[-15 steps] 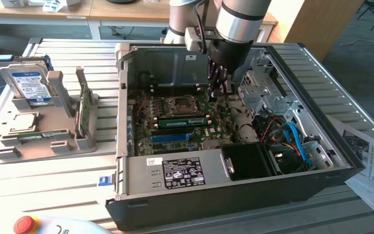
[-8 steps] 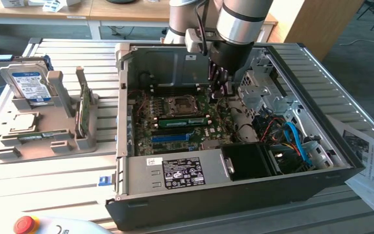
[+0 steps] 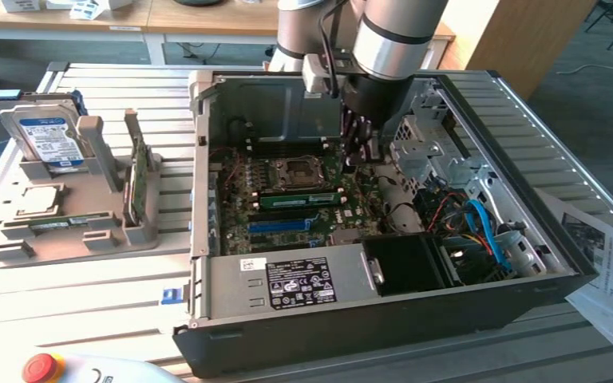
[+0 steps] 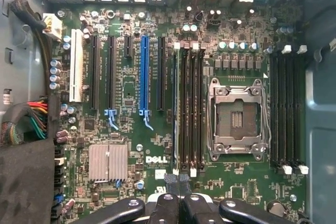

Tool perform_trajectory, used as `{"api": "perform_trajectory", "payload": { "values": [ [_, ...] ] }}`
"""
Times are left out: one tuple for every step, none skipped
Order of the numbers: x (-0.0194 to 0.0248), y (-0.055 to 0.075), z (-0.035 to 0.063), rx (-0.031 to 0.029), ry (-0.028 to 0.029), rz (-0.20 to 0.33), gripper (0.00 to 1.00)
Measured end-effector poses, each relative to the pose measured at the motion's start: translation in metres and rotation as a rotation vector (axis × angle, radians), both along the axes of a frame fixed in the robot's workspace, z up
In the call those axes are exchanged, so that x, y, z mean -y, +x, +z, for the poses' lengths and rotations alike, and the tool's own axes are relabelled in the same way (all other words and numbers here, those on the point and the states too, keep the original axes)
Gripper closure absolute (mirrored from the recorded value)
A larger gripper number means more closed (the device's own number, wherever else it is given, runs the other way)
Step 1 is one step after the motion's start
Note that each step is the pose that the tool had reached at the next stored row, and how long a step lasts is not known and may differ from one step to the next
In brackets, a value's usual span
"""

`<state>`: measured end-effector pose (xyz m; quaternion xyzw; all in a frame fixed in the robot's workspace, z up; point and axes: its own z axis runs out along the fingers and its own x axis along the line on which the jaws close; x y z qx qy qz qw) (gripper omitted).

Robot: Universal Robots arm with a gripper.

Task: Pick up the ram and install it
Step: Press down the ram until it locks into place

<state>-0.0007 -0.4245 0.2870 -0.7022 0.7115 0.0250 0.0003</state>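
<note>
A ram [image 3: 299, 199] stands in a motherboard slot between the CPU socket [image 3: 296, 171] and the blue slot [image 3: 285, 226]. From the wrist it shows edge-on as a thin ram [image 4: 176, 108] in the slot furthest from the socket [image 4: 237, 119]. My gripper [image 3: 356, 155] reaches into the open PC case from above, over the motherboard past one end of that stick. Its dark fingertips [image 4: 170, 178] are pressed together at the end of the memory slots, so the gripper [image 4: 177, 179] is shut with nothing between them. Another ram [image 3: 73, 221] stands on its long edge in the grey tray.
The grey tray [image 3: 115, 239] on the exterior view's left also holds a hard drive [image 3: 41, 132], a green card [image 3: 136, 179] standing upright and a CPU [image 3: 35, 199]. Case walls [image 3: 202, 159], the drive cage [image 3: 429, 152], cables [image 3: 482, 227] and the power supply [image 3: 296, 279] surround the motherboard. A red stop button [image 3: 41, 365] sits near the front.
</note>
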Motion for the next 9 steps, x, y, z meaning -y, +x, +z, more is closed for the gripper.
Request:
{"api": "perform_trajectory", "payload": {
  "values": [
    [0.0, 0.0, -0.0017, 0.0, 0.0, 0.0, 0.9],
    [0.0, 0.0, -0.0033, 0.0, 0.0, 0.0, 0.9],
    [0.0, 0.0, -0.005, 0.0, 0.0001, 0.0, 0.9],
    [0.0, 0.0, -0.0068, 0.0001, 0.0002, 0.0, 0.9],
    [0.0, 0.0, -0.0084, 0.0001, 0.0001, 0.0, 0.9],
    [0.0, 0.0, -0.0099, 0.0001, 0.0, 0.0, 0.9],
    [0.0, 0.0, -0.0114, 0.0, 0.0001, 0.0, 0.9],
    [0.0, 0.0, -0.0129, 0.0001, 0.0001, 0.0, 0.9],
    [0.0, 0.0, -0.0143, 0.0001, 0.0, 0.0, 0.9]
  ]
}}
